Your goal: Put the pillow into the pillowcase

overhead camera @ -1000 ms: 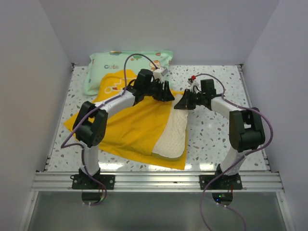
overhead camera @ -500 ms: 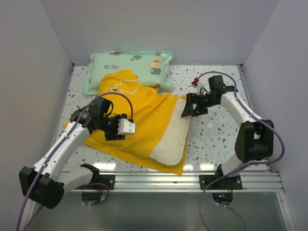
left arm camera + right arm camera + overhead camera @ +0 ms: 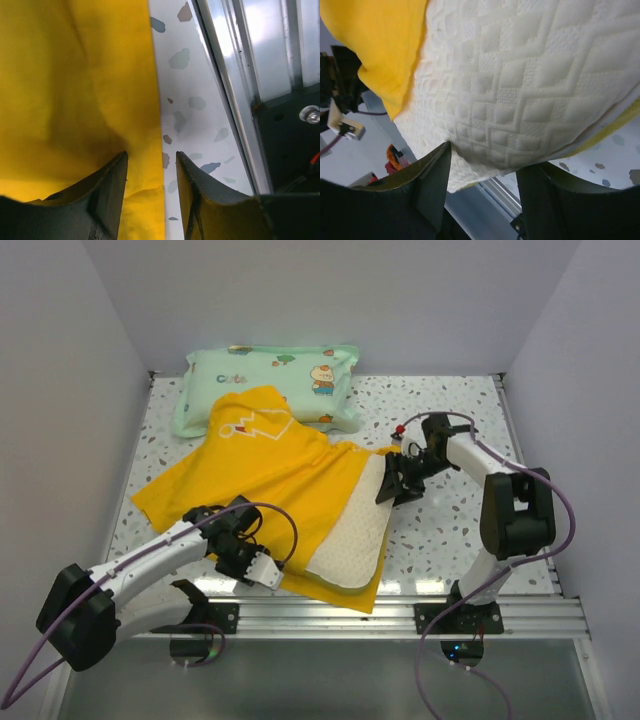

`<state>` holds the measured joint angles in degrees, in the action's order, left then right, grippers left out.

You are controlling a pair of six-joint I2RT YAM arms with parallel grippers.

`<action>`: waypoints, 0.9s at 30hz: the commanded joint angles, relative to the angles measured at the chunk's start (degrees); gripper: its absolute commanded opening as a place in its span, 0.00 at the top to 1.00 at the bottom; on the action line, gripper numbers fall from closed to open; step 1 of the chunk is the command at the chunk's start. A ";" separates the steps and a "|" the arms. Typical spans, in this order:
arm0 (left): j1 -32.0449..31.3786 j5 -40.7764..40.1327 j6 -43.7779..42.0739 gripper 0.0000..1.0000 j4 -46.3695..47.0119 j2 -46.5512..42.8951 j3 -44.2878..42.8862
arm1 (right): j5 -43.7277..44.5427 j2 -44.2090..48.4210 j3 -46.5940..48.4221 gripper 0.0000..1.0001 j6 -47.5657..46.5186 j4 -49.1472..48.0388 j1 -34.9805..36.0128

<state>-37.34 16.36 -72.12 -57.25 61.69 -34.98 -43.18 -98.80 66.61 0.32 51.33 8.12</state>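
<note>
The yellow pillowcase lies spread over the table, white line marks up. The cream-white pillow lies partly inside it at the right, its quilted face and near end exposed. My left gripper is at the pillowcase's near front edge. In the left wrist view the gripper is open, and the edge of the yellow fabric lies between the jaws. My right gripper is at the pillow's far right edge. It is open, and the edge of the pillow bulges between the jaws.
A mint-green cartoon-print pillow lies at the back left, under the pillowcase's far end. The aluminium rail runs along the table's near edge, close to the left gripper. Speckled tabletop shows to the right of the pillow.
My left arm swung from the pillowcase's far middle to its near front edge. The pillowcase is still spread out to the left. My right gripper shifted along the pillow's far right edge.
</note>
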 commanded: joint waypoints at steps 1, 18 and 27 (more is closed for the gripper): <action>-0.63 -3.78 -2.33 0.52 9.22 0.18 3.95 | -1.73 -2.79 6.67 0.44 5.48 -6.24 -1.17; -6.51 -5.20 7.16 0.83 30.62 15.65 3.70 | -2.24 -5.78 9.69 0.14 -15.61 22.06 -8.92; -12.40 0.68 10.33 1.00 29.31 16.45 -4.21 | -18.33 -10.44 3.45 0.29 -4.11 8.02 5.05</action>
<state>-47.57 10.74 -62.89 -32.82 77.14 -37.21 -52.60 -108.71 72.55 -9.78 64.51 10.92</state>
